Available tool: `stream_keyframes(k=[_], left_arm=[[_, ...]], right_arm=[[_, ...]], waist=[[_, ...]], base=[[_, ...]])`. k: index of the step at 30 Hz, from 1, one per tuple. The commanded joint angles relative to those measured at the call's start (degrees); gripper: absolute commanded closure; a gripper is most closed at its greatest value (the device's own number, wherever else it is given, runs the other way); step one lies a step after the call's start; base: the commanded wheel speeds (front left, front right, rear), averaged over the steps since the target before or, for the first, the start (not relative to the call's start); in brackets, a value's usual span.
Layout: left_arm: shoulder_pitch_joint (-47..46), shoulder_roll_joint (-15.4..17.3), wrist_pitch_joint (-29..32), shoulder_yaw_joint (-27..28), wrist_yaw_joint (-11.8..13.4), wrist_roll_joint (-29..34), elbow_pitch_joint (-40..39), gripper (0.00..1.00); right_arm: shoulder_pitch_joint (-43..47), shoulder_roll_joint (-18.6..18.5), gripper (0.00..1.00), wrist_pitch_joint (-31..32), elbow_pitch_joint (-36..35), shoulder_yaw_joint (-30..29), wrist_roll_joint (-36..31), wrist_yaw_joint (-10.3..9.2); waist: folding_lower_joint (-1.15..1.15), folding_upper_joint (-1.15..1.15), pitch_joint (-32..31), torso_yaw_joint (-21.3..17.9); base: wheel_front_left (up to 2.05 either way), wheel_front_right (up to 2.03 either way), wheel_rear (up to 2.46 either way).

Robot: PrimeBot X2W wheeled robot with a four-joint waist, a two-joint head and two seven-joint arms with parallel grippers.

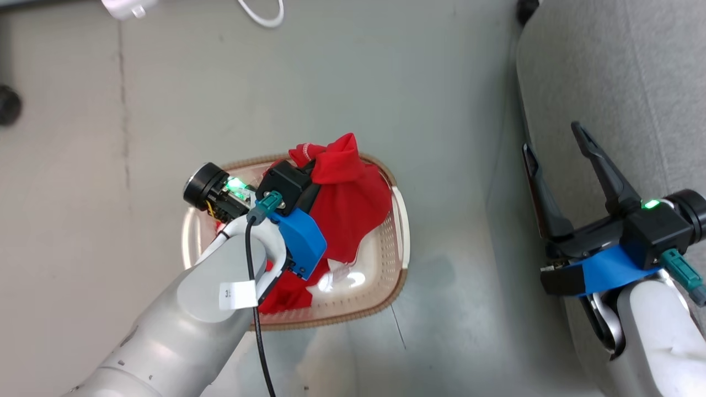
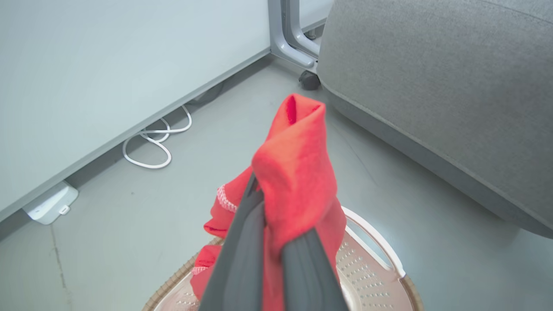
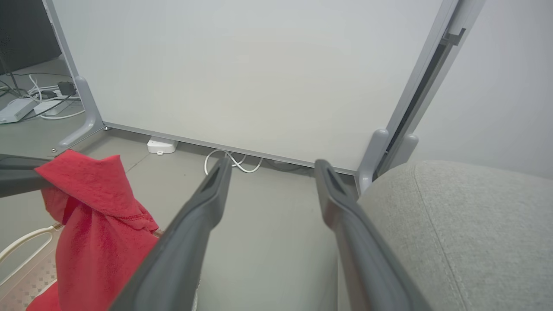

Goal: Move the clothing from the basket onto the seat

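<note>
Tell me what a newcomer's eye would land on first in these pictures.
The bright red clothing grabs the eye first: it is bunched up and pinched in the left hand over the cream basket, which stands on the grey floor. Next comes the right hand, its dark fingers spread wide and empty over the edge of the big grey seat on the right.

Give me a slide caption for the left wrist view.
Red clothing pinched in the shut left gripper above the basket, grey seat at upper right.
</note>
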Motion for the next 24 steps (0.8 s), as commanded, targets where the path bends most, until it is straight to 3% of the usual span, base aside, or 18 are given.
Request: stream_keyframes(k=[1,12,24], left_arm=[[0.8,0.4,-0.3,1.4,0.4,0.9,-1.3,1.0],[3.3,0.1,-0.3,8.6,0.9,5.3,-8.9,1.0],[2.0,-2.8,-0.3,11.5,-0.1,7.6,-13.7,1.0]], right_arm=[[1.1,0.1,0.0,-0.2,0.3,-0.3,0.2,0.01],[7.1,2.0,0.0,-0.2,1.9,-0.8,0.2,0.01],[12.0,3.6,0.0,-0.2,3.2,-1.5,-0.1,0.01]], waist=[[0.01,0.0,-3.8,1.3],[0.01,0.0,-13.9,2.1],[0.01,0.0,-22.5,3.0]], base=[[0.0,0.0,0.0],[0.0,0.0,0.0],[0.0,0.0,0.0]])
